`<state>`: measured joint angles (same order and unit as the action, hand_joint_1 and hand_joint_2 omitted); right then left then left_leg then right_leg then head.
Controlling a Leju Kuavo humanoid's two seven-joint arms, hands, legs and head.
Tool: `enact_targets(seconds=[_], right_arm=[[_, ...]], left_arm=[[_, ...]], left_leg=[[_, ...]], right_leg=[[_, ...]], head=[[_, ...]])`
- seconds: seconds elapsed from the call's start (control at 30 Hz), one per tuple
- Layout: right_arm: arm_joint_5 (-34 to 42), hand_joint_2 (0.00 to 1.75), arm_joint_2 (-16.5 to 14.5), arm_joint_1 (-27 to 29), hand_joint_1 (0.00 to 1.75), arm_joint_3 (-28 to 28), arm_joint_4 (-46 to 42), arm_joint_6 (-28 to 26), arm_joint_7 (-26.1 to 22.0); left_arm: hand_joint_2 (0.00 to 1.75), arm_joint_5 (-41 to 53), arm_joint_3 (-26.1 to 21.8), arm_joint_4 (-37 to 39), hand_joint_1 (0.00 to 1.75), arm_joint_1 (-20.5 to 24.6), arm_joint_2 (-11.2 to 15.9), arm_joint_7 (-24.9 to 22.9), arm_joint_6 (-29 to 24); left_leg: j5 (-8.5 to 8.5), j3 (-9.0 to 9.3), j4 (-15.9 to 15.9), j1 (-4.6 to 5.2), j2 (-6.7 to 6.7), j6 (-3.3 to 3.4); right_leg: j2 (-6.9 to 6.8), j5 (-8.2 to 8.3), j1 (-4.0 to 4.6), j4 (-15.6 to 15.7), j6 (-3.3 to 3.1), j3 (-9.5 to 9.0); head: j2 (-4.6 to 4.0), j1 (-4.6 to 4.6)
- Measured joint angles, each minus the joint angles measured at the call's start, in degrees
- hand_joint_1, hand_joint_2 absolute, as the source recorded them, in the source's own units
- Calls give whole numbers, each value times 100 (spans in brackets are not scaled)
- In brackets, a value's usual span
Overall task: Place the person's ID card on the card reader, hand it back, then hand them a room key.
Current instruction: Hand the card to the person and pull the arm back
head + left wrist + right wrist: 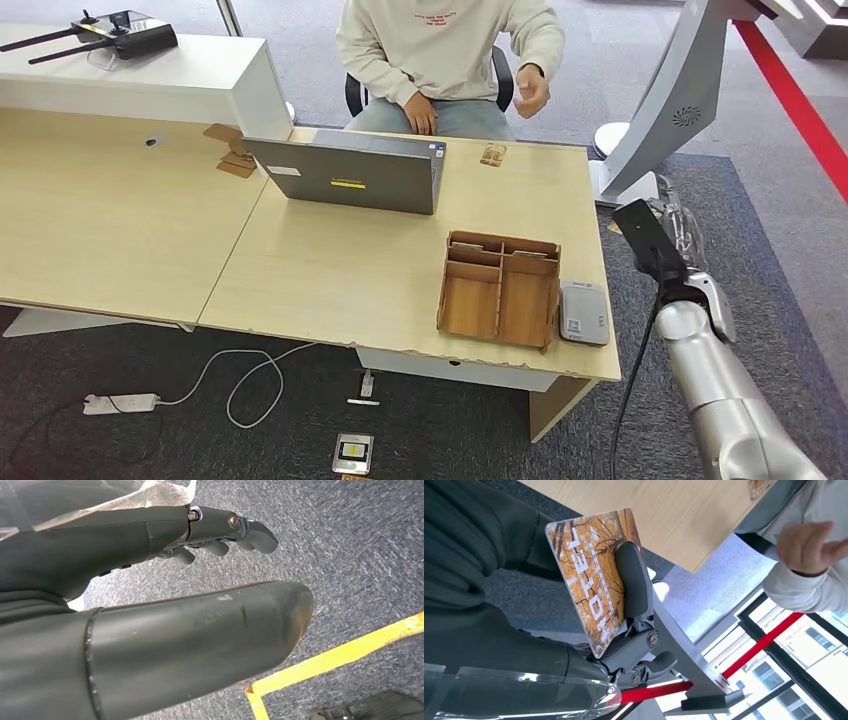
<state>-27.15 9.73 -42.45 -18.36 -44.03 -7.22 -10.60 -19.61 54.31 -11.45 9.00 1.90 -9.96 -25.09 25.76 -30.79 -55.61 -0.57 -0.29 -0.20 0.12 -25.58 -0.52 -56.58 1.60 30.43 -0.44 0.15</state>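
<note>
My right hand (634, 630) holds an orange hotel room key card (591, 575), a dark finger pressed across its face. In the head view that hand (682, 228) hangs off the desk's right side, above the tabletop's height. A grey card reader (583, 313) lies at the desk's near right corner. A small orange-brown card (492, 154) lies at the far edge in front of the seated person (450, 50), whose hand (809, 545) is raised. My left hand (150, 580) hangs over the carpet, fingers stretched out, holding nothing.
A wooden divided tray (500, 290) sits left of the reader. A grey laptop (350, 172) stands mid-desk. A grey stand (680, 100) rises to the right of the desk. A power strip (120, 403) and a small device (352, 453) lie on the floor.
</note>
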Motion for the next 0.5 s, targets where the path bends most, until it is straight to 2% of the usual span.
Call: enact_targets(seconds=[0.27,0.5], right_arm=[[-28,175,-100,-56,175,-1,-17,-5,-31],[-777,175,-366,-171,175,-178,-7,-10,72]], left_arm=[[0,2,9,0,0,0,2,16,3],[0,185,124,1,0,14,14,75,-5]], left_leg=[[1,-3,0,3,0,0],[0,-3,1,0,0,0]], right_leg=[[0,0,1,0,1,1],[0,0,1,0,0,1]], head=[[0,-1],[0,-1]])
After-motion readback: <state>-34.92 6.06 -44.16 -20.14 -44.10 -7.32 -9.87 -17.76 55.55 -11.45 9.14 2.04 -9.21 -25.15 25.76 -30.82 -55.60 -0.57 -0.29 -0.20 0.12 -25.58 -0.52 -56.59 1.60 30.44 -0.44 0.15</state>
